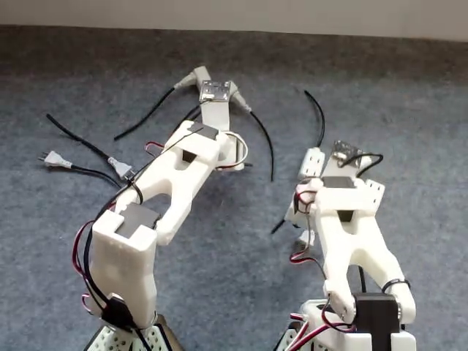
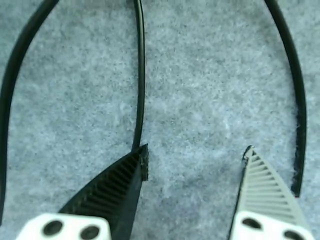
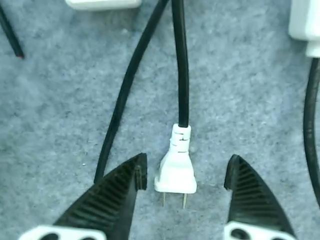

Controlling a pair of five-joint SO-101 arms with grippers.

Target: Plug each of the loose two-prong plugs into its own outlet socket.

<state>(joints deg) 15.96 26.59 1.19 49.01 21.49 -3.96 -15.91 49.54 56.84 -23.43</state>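
Observation:
A white two-prong plug (image 3: 176, 172) lies flat on the grey carpet, its prongs toward the wrist and its black cable (image 3: 181, 65) running away. My right gripper (image 3: 187, 167) is open, one finger on either side of the plug and not touching it. In the high view the right arm's wrist (image 1: 342, 153) is next to a white socket block (image 1: 312, 162). My left gripper (image 2: 196, 157) is open over bare carpet among black cables (image 2: 140, 75). The left arm's wrist (image 1: 216, 91) sits between two white connectors (image 1: 196, 77) (image 1: 240, 97). Another loose plug (image 1: 55, 159) lies far left.
Black cables (image 1: 263, 139) curve across the carpet between the arms, and one (image 1: 318, 113) lies behind the right arm. A small white connector (image 1: 121, 170) sits by the left arm's elbow. White socket pieces (image 3: 102, 4) (image 3: 305, 20) lie beyond the right gripper.

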